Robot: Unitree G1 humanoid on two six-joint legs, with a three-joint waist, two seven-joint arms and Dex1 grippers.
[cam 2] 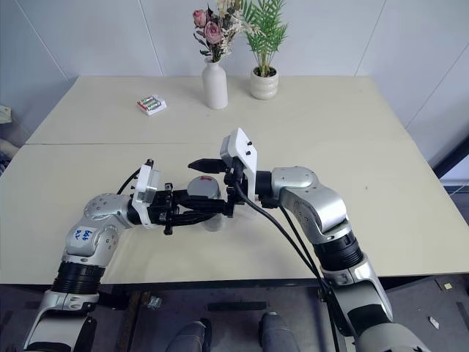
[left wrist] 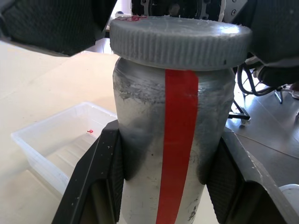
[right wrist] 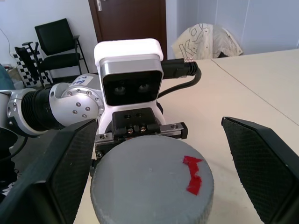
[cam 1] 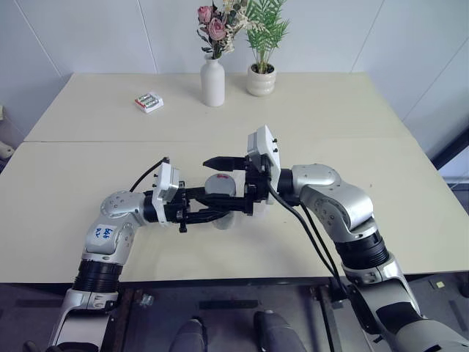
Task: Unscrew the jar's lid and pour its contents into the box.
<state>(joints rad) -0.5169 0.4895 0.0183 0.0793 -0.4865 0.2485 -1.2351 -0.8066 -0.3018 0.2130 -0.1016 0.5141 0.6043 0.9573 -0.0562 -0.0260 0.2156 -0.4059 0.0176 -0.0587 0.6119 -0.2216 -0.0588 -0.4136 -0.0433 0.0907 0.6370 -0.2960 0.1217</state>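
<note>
I see my left gripper (left wrist: 163, 186) clamped on the jar (left wrist: 173, 140), red stripe facing me. My right gripper (right wrist: 159, 172) gapes wide around the lid (right wrist: 152, 186), red mark on top

The jar (left wrist: 173, 140) runs off the frame's lower edge, its contents unseen under the lid (left wrist: 180, 39) (still on); the box (left wrist: 60, 140) is half-hidden at nine o'clock

The two head cameras are looking forward and down over the table (cam 1: 352, 117), sharing nearly one scene. The left wrist camera is facing the jar (left wrist: 173, 135) very closely between its claw's fingers; the right wrist camera is looking across the lid (right wrist: 152, 184).
</note>
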